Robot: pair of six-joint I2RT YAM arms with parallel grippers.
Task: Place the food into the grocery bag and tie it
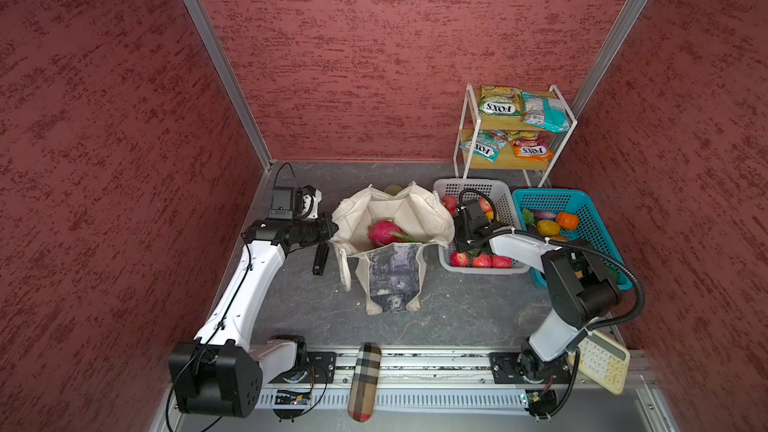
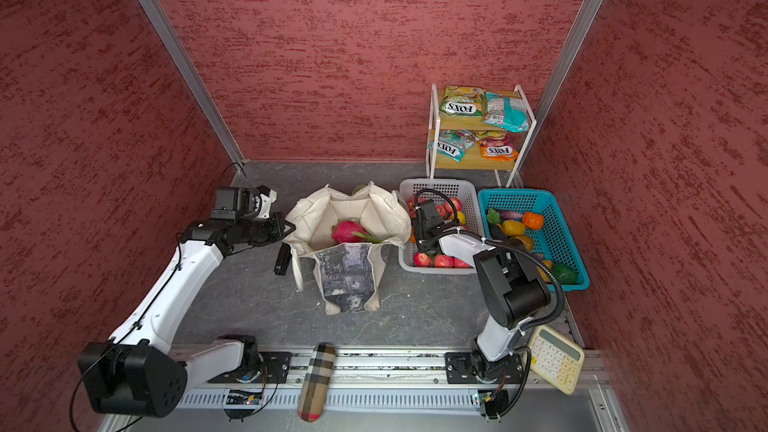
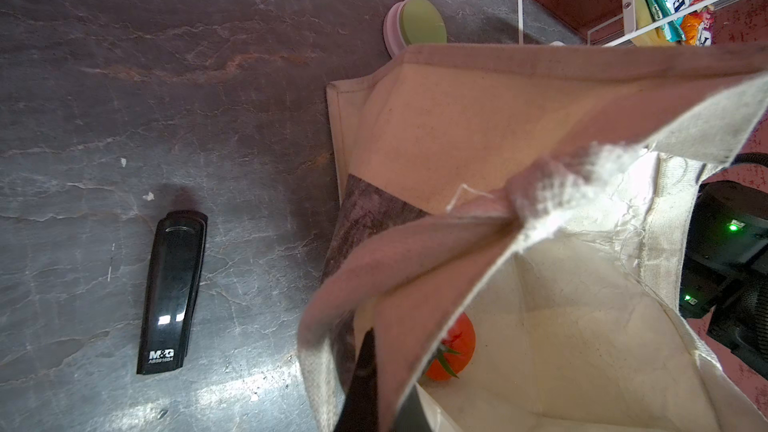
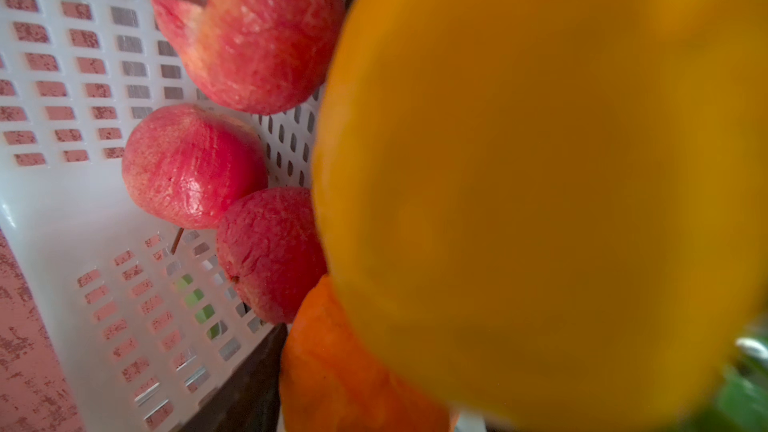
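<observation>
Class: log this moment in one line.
left end effector: shut on grocery bag rim | right end effector: in white basket, grip unclear | dragon fruit bagged | untied

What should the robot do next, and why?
Probably close the right gripper on the yellow fruit and lift it toward the grocery bag. That gripper is down in the white basket, the fruit fills its wrist view, and the left gripper pinches the bag's rim, holding it open.
</observation>
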